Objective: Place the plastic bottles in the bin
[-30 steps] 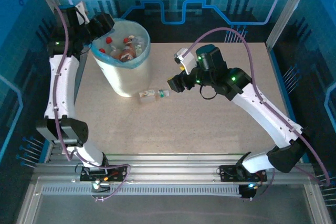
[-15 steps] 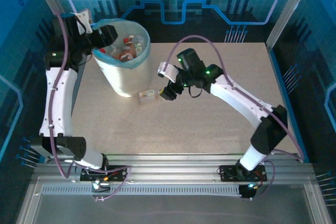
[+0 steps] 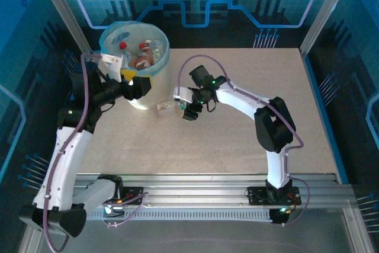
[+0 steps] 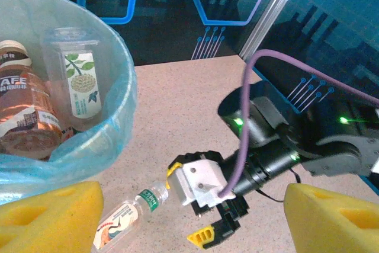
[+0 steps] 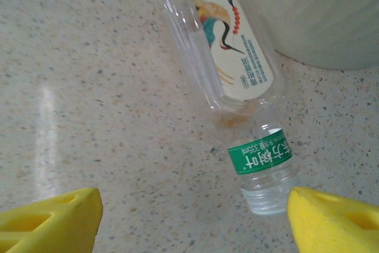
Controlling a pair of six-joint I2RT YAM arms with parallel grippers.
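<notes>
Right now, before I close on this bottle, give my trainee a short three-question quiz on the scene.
1. True or false: the bottle on the table stands upright.
2. The right end effector is: A) shut on the bottle; B) open by the bottle's neck; C) shut on nothing.
3. Fill in: the other bottles lie in the ___.
Key: 1 false, it lies on its side. 2 B. 3 bin.
</notes>
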